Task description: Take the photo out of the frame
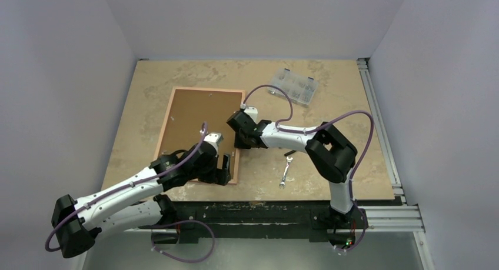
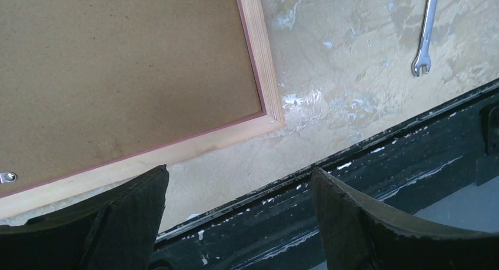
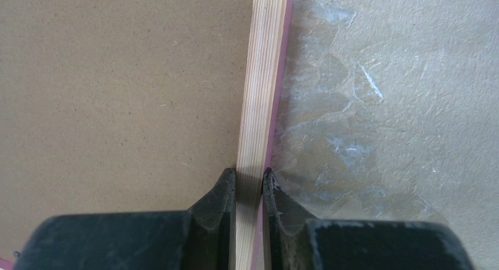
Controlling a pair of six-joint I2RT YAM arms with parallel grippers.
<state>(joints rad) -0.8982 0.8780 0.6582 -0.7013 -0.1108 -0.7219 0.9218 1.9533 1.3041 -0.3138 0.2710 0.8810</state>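
Note:
The pink frame (image 1: 242,108) lies face down on the table, with its brown backing board (image 1: 197,120) up. The print side of the photo is hidden. My right gripper (image 1: 238,142) is shut on the frame's right rail (image 3: 262,76), one finger on the backing board (image 3: 117,93) side and one on the table side; in its wrist view the gripper (image 3: 249,179) pinches the wood strip. My left gripper (image 1: 226,167) is open and empty by the frame's near right corner (image 2: 272,118). In its wrist view the gripper (image 2: 238,179) hovers over the table's front edge, beside the backing board (image 2: 117,76).
A silver wrench (image 1: 286,172) lies on the table right of the frame; it also shows in the left wrist view (image 2: 426,32). A clear parts box (image 1: 293,86) stands at the back right. A metal clip (image 2: 7,177) sits on the backing. The black front rail (image 2: 382,158) runs along the table's edge.

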